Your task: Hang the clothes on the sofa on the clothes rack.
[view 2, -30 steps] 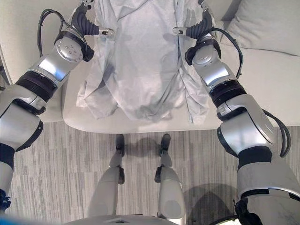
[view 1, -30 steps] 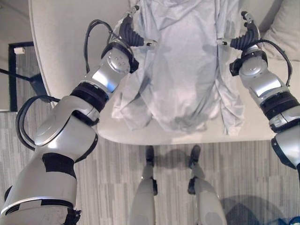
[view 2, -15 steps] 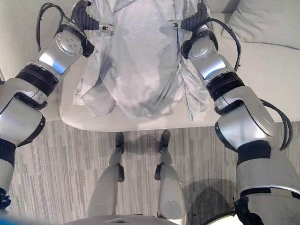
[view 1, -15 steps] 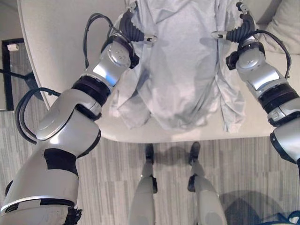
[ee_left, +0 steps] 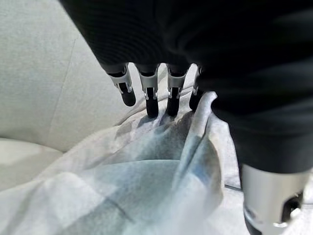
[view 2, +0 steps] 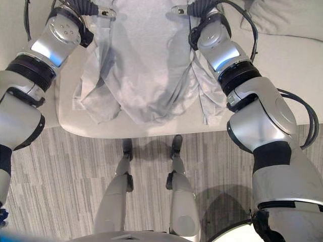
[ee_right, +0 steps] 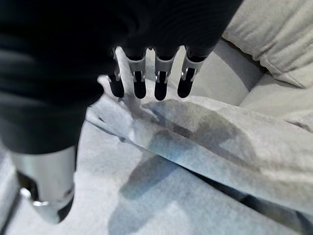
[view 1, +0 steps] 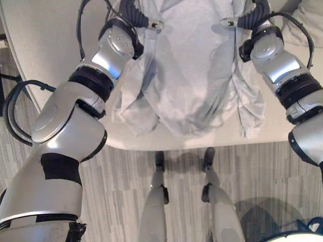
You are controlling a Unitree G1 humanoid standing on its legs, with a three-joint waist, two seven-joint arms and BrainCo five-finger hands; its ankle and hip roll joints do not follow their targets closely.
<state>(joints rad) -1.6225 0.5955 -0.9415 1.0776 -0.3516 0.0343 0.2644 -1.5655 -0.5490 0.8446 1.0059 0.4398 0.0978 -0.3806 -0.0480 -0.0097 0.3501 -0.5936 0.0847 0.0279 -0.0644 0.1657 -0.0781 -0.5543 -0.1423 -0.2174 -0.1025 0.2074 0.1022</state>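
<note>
Left hand (ee_left: 161, 93): fingers straight, tips pressed down into the cloth, thumb apart on the near side with a raised fold of fabric standing between them; not yet closed on it. Right hand (ee_right: 146, 78): the same posture mirrored, fingers extended over a ridge of cloth, thumb apart below it. Both hands sit at the far, upper part of the shirt (view 1: 194, 75), 1 on each side, which reads as a symmetric placement chosen so the garment can be lifted by its 2 shoulders and hang flat. The shirt, pale grey, lies spread on the sofa (view 1: 45, 55) seat, its lower hem and sleeves draping to the front edge. A cushion (view 2: 290, 20) rests on the robot's right. Judged stage: pre-grasp; the lift and the transfer to a rack remain.
</note>
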